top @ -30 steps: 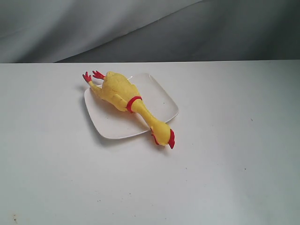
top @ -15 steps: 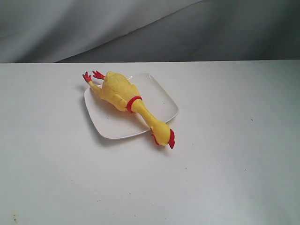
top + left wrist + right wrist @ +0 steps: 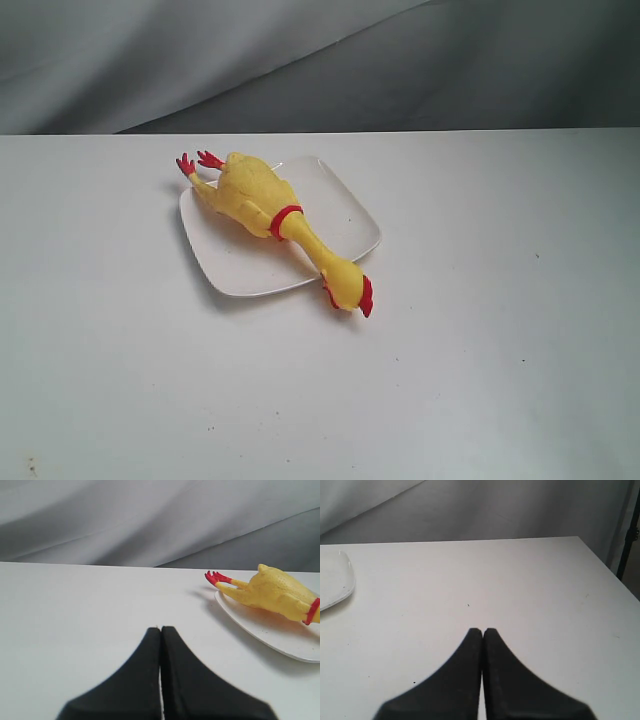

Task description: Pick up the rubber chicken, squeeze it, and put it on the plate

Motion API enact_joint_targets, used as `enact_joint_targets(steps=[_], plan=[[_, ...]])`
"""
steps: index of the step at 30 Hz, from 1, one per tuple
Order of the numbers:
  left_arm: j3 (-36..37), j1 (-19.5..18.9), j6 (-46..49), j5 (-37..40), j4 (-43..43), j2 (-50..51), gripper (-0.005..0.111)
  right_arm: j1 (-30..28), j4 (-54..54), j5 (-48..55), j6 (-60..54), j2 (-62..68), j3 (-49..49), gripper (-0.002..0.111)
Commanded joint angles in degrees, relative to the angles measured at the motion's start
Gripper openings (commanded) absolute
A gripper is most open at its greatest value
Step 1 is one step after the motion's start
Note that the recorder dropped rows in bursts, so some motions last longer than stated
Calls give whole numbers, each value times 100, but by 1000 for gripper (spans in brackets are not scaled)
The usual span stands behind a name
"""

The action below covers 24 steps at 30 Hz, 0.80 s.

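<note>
The rubber chicken [image 3: 268, 204] lies diagonally across the white square plate [image 3: 340, 215]. Its red feet stick out over the far left corner and its head with the red comb hangs past the near rim onto the table. The left wrist view shows the chicken [image 3: 272, 592] and plate [image 3: 265, 632] off to one side of my left gripper [image 3: 160, 629], which is shut and holds nothing. My right gripper [image 3: 482, 630] is also shut and holds nothing, with only a plate corner [image 3: 335, 582] in its view. Neither gripper shows in the exterior view.
The white table [image 3: 480, 340] stretches around the plate. Grey cloth [image 3: 300, 60] hangs behind the far edge. In the right wrist view the table edge [image 3: 607, 572] drops off beside a dark stand.
</note>
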<state>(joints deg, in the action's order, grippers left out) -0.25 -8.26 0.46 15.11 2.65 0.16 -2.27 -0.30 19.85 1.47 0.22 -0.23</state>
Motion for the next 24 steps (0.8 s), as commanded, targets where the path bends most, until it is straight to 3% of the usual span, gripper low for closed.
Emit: enact_joint_targets(steps=[1,24], plan=[[25,-13,24,15,66,-16,0,-31,-60,3,10,-22,23,0],[25,-13,-4,15,66,-16,0,-31,-60,3,10,-22,23,0]])
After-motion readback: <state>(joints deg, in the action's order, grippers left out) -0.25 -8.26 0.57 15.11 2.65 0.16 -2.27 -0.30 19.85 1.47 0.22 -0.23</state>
